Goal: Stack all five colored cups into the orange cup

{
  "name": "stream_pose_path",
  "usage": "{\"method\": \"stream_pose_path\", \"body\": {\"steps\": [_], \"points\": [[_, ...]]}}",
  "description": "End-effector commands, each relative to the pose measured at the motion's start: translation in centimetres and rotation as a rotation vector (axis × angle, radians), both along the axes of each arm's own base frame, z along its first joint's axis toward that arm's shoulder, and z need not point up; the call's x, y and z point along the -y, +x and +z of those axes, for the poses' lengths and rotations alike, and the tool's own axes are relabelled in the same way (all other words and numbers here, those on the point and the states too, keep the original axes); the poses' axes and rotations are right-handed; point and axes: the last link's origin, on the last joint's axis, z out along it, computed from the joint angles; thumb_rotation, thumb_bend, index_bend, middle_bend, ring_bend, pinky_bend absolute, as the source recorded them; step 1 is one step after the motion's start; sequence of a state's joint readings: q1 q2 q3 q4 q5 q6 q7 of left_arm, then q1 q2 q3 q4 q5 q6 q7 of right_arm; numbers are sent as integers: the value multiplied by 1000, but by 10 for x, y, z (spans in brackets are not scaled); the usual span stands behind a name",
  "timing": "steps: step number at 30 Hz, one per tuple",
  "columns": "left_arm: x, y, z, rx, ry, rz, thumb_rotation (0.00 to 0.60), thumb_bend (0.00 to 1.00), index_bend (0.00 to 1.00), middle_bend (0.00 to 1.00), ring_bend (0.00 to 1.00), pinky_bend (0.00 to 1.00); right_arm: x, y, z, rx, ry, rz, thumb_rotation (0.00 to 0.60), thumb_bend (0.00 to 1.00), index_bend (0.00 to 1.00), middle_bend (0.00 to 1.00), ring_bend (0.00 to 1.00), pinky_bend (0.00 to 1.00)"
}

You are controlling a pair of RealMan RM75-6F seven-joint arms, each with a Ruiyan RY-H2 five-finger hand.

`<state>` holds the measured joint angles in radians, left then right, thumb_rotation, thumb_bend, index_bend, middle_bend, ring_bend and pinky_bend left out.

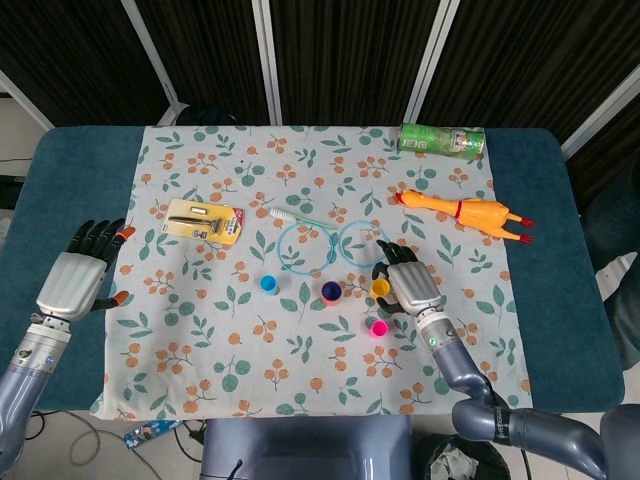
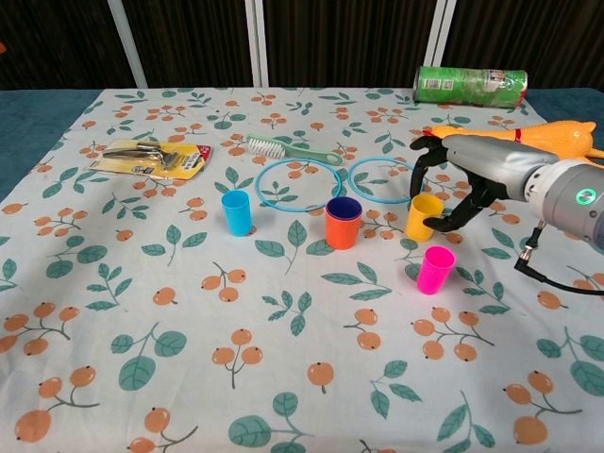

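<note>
The orange cup (image 2: pixel 343 226) stands mid-cloth with a dark purple cup (image 1: pixel 331 291) nested inside it. A blue cup (image 2: pixel 237 212) stands to its left. Right of it stands a yellow cup (image 2: pixel 423 217), and a pink cup (image 2: pixel 435 269) is nearer the front. My right hand (image 2: pixel 464 177) curves around the yellow cup, fingers arched above and behind its rim and the thumb at its right side; no firm grip shows. My left hand (image 1: pixel 78 275) hovers at the cloth's left edge, fingers spread, holding nothing. The chest view does not show it.
Two light-blue rings (image 2: pixel 297 183) lie just behind the cups. A brush (image 2: pixel 283 148) and a yellow packaged tool (image 2: pixel 151 159) lie at the back left. A green can (image 2: pixel 470 85) lies on its side and a rubber chicken (image 1: pixel 465 212) lies at the back right.
</note>
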<state>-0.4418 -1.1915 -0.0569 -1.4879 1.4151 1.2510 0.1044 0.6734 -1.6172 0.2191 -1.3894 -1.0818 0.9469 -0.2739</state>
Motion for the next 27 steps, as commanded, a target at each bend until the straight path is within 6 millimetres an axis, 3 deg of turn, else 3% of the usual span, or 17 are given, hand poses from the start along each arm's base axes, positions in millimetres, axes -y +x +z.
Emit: {"method": "stream_pose_path", "body": {"steps": [1, 15, 27], "points": [[0, 0, 0, 0, 1, 1, 600, 138, 88, 0, 0, 0, 1, -1, 0, -1, 1, -4, 600, 387, 445, 0, 23, 112], [0, 0, 2, -2, 7, 0, 600, 138, 88, 0, 0, 0, 4, 10, 11, 12, -13, 31, 600, 387, 500, 0, 39, 121], [1, 2, 3, 4, 8, -5, 600, 138, 88, 0, 0, 0, 1, 51, 28, 44, 13, 123, 600, 387, 500, 0, 39, 121]]}}
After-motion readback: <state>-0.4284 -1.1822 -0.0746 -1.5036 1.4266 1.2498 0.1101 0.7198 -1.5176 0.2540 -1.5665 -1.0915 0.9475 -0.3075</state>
